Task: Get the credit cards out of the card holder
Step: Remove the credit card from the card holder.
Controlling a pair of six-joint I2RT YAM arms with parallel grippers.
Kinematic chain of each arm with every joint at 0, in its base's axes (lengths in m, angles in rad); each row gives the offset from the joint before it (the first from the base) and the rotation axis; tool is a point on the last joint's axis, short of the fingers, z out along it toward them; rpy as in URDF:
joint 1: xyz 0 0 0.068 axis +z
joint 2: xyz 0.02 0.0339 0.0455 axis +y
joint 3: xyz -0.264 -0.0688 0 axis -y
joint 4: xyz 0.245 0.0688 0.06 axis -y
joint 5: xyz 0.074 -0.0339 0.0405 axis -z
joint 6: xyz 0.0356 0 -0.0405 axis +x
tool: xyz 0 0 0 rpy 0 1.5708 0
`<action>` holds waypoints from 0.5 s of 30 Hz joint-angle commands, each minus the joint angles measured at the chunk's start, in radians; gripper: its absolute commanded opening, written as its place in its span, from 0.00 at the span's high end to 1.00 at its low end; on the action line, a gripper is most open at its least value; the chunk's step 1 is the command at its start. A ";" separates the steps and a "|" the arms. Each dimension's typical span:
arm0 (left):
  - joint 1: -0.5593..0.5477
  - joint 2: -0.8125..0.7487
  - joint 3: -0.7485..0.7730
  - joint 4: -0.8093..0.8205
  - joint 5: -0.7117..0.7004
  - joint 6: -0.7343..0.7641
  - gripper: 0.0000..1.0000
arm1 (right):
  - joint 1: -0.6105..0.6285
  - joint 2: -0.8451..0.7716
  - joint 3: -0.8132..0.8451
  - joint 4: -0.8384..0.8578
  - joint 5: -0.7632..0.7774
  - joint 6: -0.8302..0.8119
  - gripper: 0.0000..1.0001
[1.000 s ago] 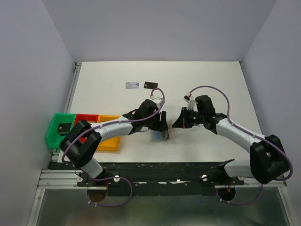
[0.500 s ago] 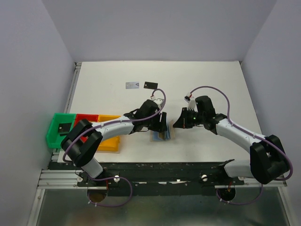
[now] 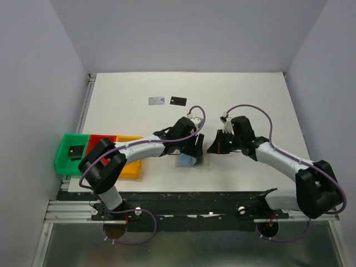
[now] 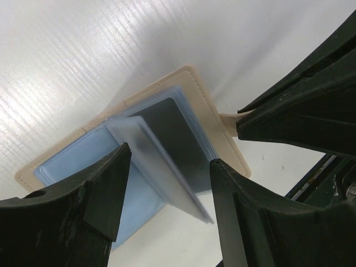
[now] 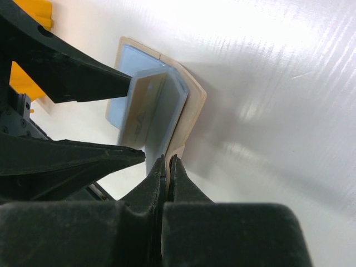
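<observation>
The card holder (image 3: 191,162) lies open on the table, light-blue inside with a tan border (image 4: 208,119). One clear inner leaf (image 4: 167,167) stands up from it, with an orange-gold card (image 5: 139,108) showing in it. My left gripper (image 4: 169,156) is open, one finger on each side of that leaf without pinching it. My right gripper (image 5: 168,158) is shut on the holder's tan side tab (image 4: 228,119). A silvery-white card (image 3: 157,100) and a black card (image 3: 178,100) lie on the table farther back. Another black card (image 3: 74,151) sits in the green bin.
A green bin (image 3: 62,158), a red bin (image 3: 103,137) and a yellow bin (image 3: 131,169) stand in a row at the table's left near edge, partly under my left arm. Both grippers (image 3: 194,150) (image 3: 212,149) crowd the holder from opposite sides.
My left gripper has shifted slightly right and nearer over the holder, its jaws a touch wider. The right gripper keeps its grip and has barely moved.
</observation>
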 commanded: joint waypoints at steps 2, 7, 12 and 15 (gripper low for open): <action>-0.011 0.014 0.022 -0.038 -0.040 0.026 0.30 | -0.002 -0.024 -0.019 -0.020 0.046 0.009 1.00; -0.011 0.001 0.000 -0.038 -0.068 0.020 0.29 | -0.002 -0.026 -0.017 -0.020 0.046 0.007 1.00; -0.011 -0.016 -0.026 -0.044 -0.102 0.012 0.29 | -0.002 -0.023 -0.017 -0.017 0.043 0.004 1.00; -0.010 -0.042 -0.049 -0.043 -0.135 -0.002 0.29 | -0.002 -0.024 -0.016 -0.015 0.044 0.006 1.00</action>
